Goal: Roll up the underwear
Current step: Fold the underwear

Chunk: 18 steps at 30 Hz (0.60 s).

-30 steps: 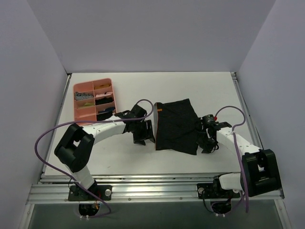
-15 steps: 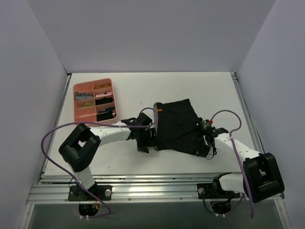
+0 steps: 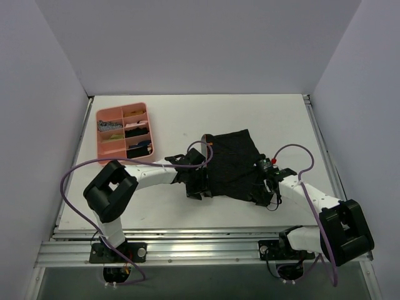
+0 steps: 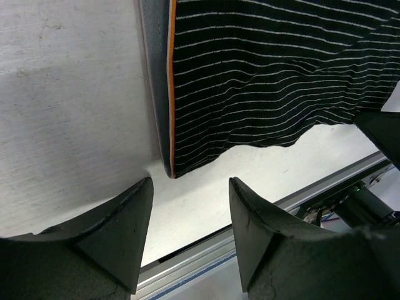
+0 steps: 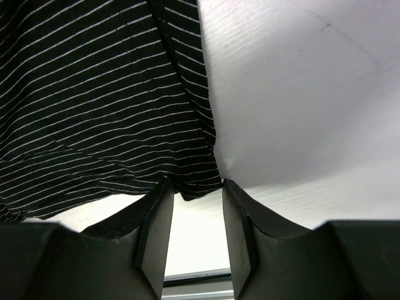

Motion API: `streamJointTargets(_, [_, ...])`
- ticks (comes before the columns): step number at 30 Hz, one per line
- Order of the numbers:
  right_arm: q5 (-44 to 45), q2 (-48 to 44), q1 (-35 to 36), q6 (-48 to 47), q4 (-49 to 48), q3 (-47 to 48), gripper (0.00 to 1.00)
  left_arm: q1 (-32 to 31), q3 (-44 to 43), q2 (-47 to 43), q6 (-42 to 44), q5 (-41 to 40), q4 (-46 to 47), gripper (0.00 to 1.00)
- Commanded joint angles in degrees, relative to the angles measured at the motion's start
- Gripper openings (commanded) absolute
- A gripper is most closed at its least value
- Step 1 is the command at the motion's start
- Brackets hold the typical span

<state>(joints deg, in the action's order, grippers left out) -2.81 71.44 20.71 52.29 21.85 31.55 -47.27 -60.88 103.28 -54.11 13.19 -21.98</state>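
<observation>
The underwear [image 3: 231,164], black with thin white stripes and an orange-edged band on its left side, lies flat on the white table. My left gripper [image 3: 199,187] is at its near left corner. In the left wrist view that gripper [image 4: 190,200] stands open, and the banded corner [image 4: 172,169] lies just beyond the gap, untouched. My right gripper [image 3: 267,197] is at the near right corner. In the right wrist view it [image 5: 197,195] is open too, with the fabric corner [image 5: 199,185] resting at the fingertips and bare table between the pads.
A pink divided tray [image 3: 100,134] with small items in its compartments stands at the back left. The metal rail of the table's front edge [image 3: 206,240] runs close in front of both grippers. Grey walls enclose the table on three sides.
The left gripper has slid right and nearer to the underwear's near left corner. The right gripper has shifted left onto the near right corner. Both jaws have narrowed slightly.
</observation>
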Motion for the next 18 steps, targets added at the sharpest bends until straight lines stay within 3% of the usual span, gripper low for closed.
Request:
streamJointTargets(1, [5.5, 1.8, 0.2, -0.3, 2.9, -0.8, 0.32, -0.4, 0.7, 4.8, 0.5, -8.2, -3.0, 0.59])
streamJointTargets(10, [6.5, 1.2, 0.7, -2.0, 3.8, 0.7, 0.15, -0.4, -2.0, 7.6, -0.3, -11.6, -5.6, 0.5])
streamJointTargets(15, [5.4, 1.7, 1.0, -2.8, 2.5, 0.1, 0.0, -0.4, -2.0, 8.7, -0.4, -11.5, -6.1, 0.17])
streamJointTargets(18, [6.1, 1.3, 1.4, -3.3, 3.0, 0.5, 0.0, -0.3, -1.2, 7.5, -0.1, -12.2, -7.6, 0.03])
